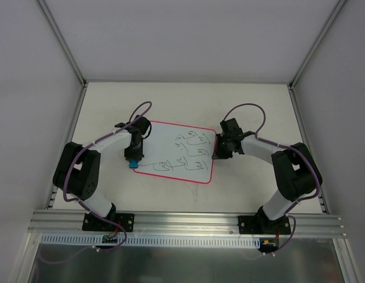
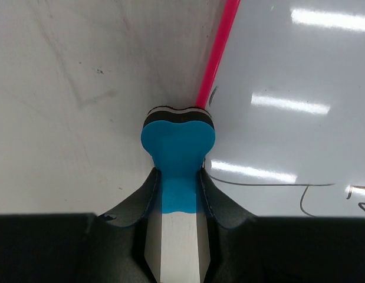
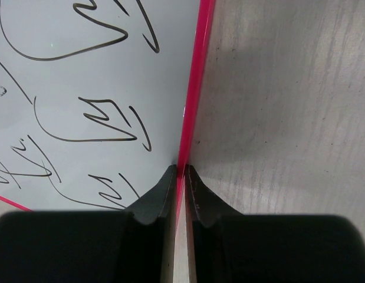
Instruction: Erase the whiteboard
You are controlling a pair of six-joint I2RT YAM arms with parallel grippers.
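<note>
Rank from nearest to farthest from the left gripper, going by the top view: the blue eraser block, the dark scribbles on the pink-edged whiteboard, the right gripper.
1. The blue eraser block, clamped in the left gripper.
2. The dark scribbles, rightward on the whiteboard.
3. The right gripper, pinching the whiteboard's right edge.

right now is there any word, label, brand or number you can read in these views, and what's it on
No text reads as a word, number or brand.
whiteboard: dark looping scribbles, like handwriting, but not legible as any word.
blue eraser: no print shows.
Arm bases: small parts there are too small to read.
</note>
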